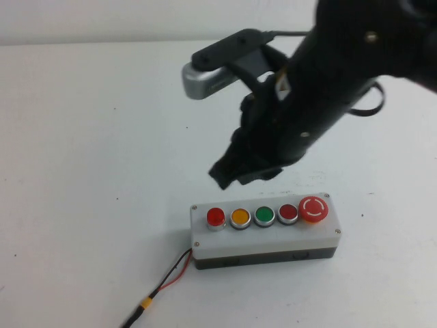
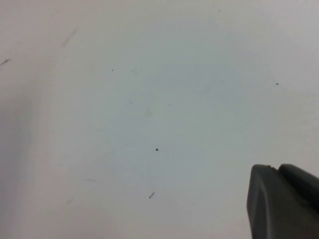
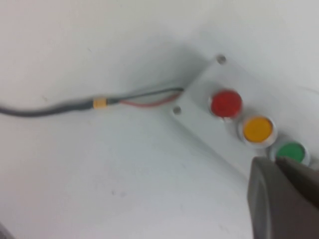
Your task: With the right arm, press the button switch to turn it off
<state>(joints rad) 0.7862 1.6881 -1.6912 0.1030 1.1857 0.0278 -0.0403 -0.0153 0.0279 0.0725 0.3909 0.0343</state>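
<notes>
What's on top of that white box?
Five buttons on the white box: bright red button switch, yellow, green, dark red, mushroom. Right tool hovers above; left tool elsewhere.

A plain white tabletop (image 1: 89, 150) carries everything here. Directly on it, toward six o'clock in the high view, lies a white-and-grey box (image 1: 265, 240) with its long side running from nine to three o'clock. A cable (image 1: 160, 287) lies on the tabletop too, leaving the box's nine o'clock end and trailing off toward seven o'clock, banded by a small yellow sleeve (image 1: 145, 301).
</notes>
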